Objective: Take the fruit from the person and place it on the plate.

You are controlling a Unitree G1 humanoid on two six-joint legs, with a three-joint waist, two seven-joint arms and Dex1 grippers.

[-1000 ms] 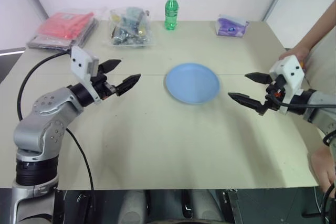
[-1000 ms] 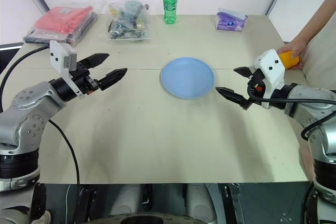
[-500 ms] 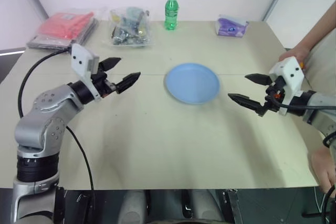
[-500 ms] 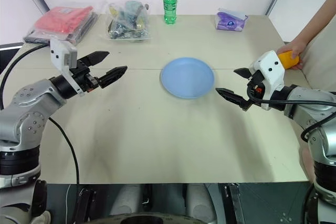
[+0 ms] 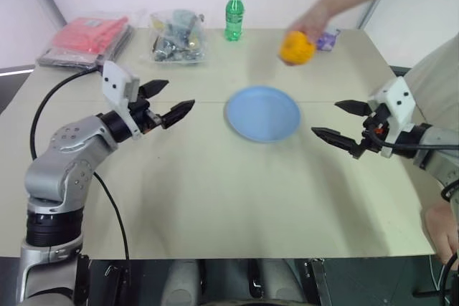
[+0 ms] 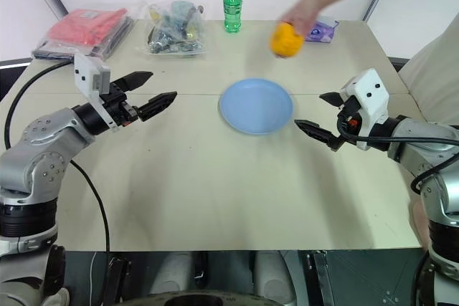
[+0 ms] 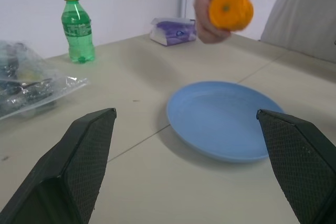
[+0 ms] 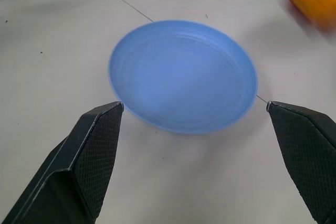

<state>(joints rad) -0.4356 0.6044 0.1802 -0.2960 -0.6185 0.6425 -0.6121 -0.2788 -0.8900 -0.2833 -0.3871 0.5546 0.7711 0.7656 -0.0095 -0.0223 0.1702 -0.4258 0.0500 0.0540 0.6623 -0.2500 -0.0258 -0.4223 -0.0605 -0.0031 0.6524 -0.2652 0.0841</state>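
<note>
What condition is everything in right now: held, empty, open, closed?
Round orange fruit: held in the person's hand, above the table.
Round light-blue plate: empty.
Left gripper: open, empty.
Right gripper: open, empty.
Green plastic bottle: upright, capped.

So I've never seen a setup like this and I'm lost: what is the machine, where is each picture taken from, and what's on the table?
It is a humanoid robot with two arms, each ending in two black fingers. Two pictures come from cameras on its head, looking down over the table; the other two come from cameras on its wrists, looking along the fingers. The left gripper and right gripper both stand open and hold nothing. A blue plate lies between them. A person's hand holds an orange fruit above the table's far side. At the far edge are a green bottle, a clear bag, red packets and a purple pack.
</note>
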